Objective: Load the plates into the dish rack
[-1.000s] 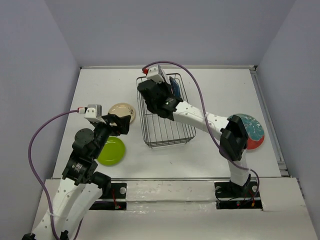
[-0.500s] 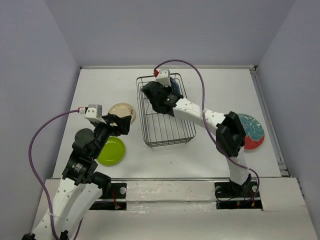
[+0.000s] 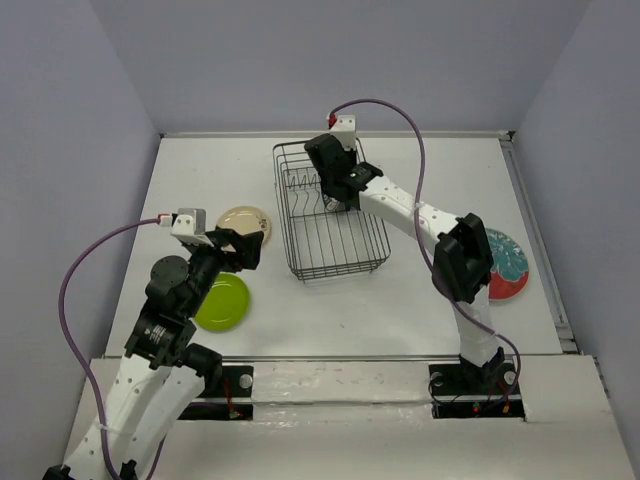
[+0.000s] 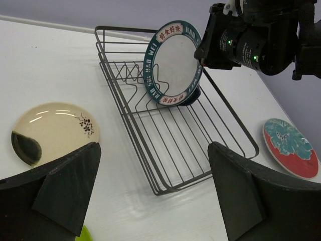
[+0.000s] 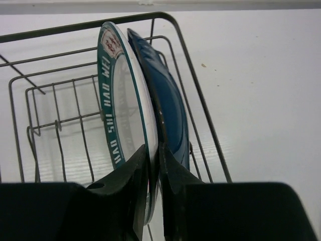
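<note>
At the lower left of the top view the lime green plate (image 3: 222, 302) lies flat on the table, and just above it the small cream plate (image 3: 243, 218) lies flat as well. The left gripper (image 3: 240, 250) hangs over the gap between them with its fingers spread wide and nothing in them. In the middle stands the dish rack (image 3: 335, 245). At the rack's far end, toward the top of the frame, the white plate (image 4: 173, 63) with the teal rim stands on edge, and the small dark blue plate (image 5: 173, 110) stands close behind it. The right gripper (image 5: 153, 155) straddles the white plate's rim with a finger (image 5: 128, 186) on each side; whether they pinch it or merely flank it I cannot tell. At the far right the red plate (image 3: 505, 262) lies on the table. So 2 of 5 plates look racked, pending that release, and 3 are left to load.
</note>
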You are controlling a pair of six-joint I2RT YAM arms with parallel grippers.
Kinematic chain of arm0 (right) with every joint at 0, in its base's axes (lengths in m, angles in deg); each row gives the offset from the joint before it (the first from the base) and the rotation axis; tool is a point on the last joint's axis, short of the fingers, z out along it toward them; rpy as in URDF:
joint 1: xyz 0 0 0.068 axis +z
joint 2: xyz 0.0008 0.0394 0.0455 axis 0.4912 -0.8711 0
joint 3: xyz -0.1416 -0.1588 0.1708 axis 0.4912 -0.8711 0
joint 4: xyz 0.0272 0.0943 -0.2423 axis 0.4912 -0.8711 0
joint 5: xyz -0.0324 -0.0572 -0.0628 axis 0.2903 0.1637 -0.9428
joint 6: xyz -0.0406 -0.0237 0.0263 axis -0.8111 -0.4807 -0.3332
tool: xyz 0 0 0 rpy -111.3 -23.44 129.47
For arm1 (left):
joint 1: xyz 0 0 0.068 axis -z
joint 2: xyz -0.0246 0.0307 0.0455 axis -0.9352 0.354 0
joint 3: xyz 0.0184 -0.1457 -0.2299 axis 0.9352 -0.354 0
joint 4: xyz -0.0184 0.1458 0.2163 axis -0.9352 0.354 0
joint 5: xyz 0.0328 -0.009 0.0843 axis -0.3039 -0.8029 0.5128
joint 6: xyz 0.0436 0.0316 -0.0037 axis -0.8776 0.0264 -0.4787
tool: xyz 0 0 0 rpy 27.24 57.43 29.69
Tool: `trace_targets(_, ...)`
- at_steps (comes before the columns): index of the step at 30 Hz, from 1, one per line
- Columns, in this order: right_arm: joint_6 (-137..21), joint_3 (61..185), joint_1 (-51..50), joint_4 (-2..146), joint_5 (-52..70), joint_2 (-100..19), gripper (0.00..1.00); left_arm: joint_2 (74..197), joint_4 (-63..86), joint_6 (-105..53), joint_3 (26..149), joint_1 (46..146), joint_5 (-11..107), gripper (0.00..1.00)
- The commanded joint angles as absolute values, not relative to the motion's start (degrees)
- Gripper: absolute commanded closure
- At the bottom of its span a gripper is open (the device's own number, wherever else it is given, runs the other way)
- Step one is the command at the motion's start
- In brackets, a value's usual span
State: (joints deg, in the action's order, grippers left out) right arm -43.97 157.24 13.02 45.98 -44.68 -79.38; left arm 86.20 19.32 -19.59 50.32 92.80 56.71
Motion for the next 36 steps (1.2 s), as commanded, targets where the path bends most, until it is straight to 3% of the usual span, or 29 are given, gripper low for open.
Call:
trace_targets(1, -46.26, 160.73, 10.84, 49.41, -39.79, -83.36, 0.77, 87.20, 16.44, -19.95, 52.66, 92.74, 56.55, 0.01)
trace_targets(5, -47.23, 160.64, 10.84, 49.32, -36.99, -82.40, 0.39, 87.55, 16.35, -19.95, 52.58, 92.65, 56.38, 0.01)
trace_targets(10, -45.21, 155.55, 10.84, 49.32, -31.36, -73.01, 0.19, 87.55, 16.18, -19.86, 52.49, 92.65, 56.38, 0.01)
trace_targets(14, -43.20, 148.01, 9.52, 49.58, -28.28, -62.03, 0.13, 86.85, 16.18, -19.86, 52.49, 92.65, 54.64, 0.01)
trace_targets(17, -40.56, 139.67, 7.42, 52.12, -26.61, -53.86, 0.13, 85.80, 16.18, -19.86, 52.40, 92.74, 54.27, 0.01)
trace_targets(20, -34.42, 123.60, 0.23, 55.02, -25.65, -41.30, 0.15, 84.22, 16.09, -19.77, 52.31, 93.44, 53.48, 0.01)
trace_targets(24, -23.25, 95.87, -20.31, 58.02, -15.04, -20.59, 0.51, 81.84, 15.56, -19.95, 52.05, 94.93, 52.60, 0.01)
trace_targets(26, -22.27, 88.95, -34.91, 59.08, -6.94, -14.92, 0.80, 80.61, 15.30, -19.95, 51.87, 96.25, 52.16, 0.01)
trace_targets(27, -22.53, 84.23, -39.39, 58.99, -2.74, -11.07, 0.82, 80.17, 15.30, -19.95, 51.87, 96.69, 52.16, 0.01)
trace_targets(28, -23.06, 82.52, -47.18, 58.90, -0.96, -9.98, 0.83, 79.91, 15.21, -20.03, 51.87, 97.13, 52.07, 0.01)
trace_targets(30, -24.02, 80.15, -53.38, 58.20, 0.72, -9.36, 0.79, 78.85, 15.21, -19.95, 51.87, 98.35, 52.16, 0.01)
trace_targets(31, -24.38, 79.09, -55.67, 58.11, 2.73, -9.62, 0.70, 78.50, 15.30, -20.03, 51.87, 98.71, 52.24, 0.01)
trace_targets(32, -24.38, 77.51, -59.53, 58.11, 3.44, -11.19, 0.56, 77.80, 15.38, -19.95, 51.87, 99.06, 52.42, 0.01)
trace_targets(36, -24.29, 74.43, -67.38, 58.46, 6.61, -13.75, 0.33, 76.66, 15.74, -20.03, 51.96, 100.55, 53.21, 0.01)
